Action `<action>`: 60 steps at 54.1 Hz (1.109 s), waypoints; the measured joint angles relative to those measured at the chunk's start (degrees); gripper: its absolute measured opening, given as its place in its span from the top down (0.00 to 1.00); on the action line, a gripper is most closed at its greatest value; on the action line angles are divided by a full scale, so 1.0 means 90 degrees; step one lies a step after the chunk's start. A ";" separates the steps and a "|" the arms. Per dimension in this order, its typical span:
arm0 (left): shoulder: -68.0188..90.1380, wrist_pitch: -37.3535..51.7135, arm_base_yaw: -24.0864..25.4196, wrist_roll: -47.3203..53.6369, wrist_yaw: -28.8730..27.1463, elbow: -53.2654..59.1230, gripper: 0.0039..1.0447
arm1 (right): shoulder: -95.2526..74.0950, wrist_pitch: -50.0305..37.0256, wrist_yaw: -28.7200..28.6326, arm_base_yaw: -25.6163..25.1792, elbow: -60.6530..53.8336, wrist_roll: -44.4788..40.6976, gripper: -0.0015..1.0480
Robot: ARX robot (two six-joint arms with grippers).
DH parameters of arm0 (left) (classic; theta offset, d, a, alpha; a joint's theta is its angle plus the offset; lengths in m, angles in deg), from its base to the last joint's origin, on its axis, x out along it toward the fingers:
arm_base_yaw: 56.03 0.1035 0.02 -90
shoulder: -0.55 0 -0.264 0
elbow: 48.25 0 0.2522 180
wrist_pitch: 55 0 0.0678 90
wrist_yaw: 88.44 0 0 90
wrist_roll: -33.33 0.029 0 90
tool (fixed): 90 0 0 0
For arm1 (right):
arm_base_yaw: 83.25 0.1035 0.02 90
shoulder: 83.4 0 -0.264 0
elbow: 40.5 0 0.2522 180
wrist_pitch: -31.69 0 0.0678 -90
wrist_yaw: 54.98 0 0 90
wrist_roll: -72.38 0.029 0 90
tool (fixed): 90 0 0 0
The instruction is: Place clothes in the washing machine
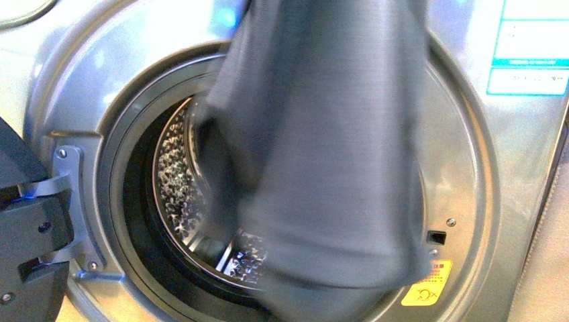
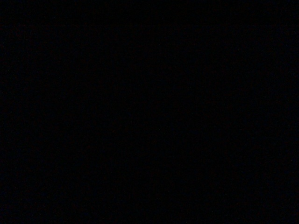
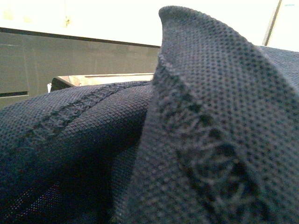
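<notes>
Neither pincer shows in any view, so you cannot tell whether either is spread or pressed together. The left wrist view is dark. The right wrist view is filled by the garment (image 3: pixel 201 140), close against the lens: a slate-blue fine knit with a tiny mesh texture, a raised fold with a fuzzy overlocked edge, and a stitched seam (image 3: pixel 70 112) crossing a rounded roll of cloth. That closeness suggests the right arm carries it, though the grip itself is hidden.

In the front view the garment hangs from above the frame as a long, soft, motion-blurred drape. It covers the middle and right of the round opening of the washing machine (image 1: pixel 470 168), and its lower hem is near the bottom lip. Whether any of it is inside, you cannot tell. Beside it show the perforated steel drum (image 1: pixel 178 181), the dark gasket (image 1: pixel 134 221), a metal hinge (image 1: pixel 70 201) and a yellow warning sticker (image 1: pixel 427 284). The garment is probably held high so that it clears the rim.
</notes>
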 joint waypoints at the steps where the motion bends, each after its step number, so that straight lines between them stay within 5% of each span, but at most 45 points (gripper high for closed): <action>1: 0.0010 0.0010 -0.0032 0.0061 -0.0046 -0.0005 0.06 | 0.0000 0.0000 0.0000 -0.0002 0.0000 -0.0002 0.87; 7: 0.0022 0.0036 -0.0102 0.0129 -0.0262 -0.0012 0.09 | 0.0000 -0.0002 0.0010 -0.0005 0.0000 -0.0002 0.87; 31: -0.0080 -0.0372 0.0019 0.0330 -0.0877 -0.0012 0.71 | -0.0002 -0.0002 0.0002 -0.0005 0.0000 0.0000 0.87; 39: -0.0182 -0.0398 0.0214 0.0284 -0.0889 0.0051 0.86 | -0.0002 -0.0005 0.0000 -0.0005 0.0002 0.0000 0.61; 50: -0.0568 -0.0340 0.0629 0.0107 -0.0889 0.0466 0.86 | 0.0000 -0.0017 -0.0010 -0.0002 0.0022 0.0000 0.26; 60: -0.1248 -0.0187 0.1265 -0.0049 -0.0797 0.1314 0.86 | 0.0000 -0.0017 -0.0007 -0.0002 0.0022 0.0000 0.06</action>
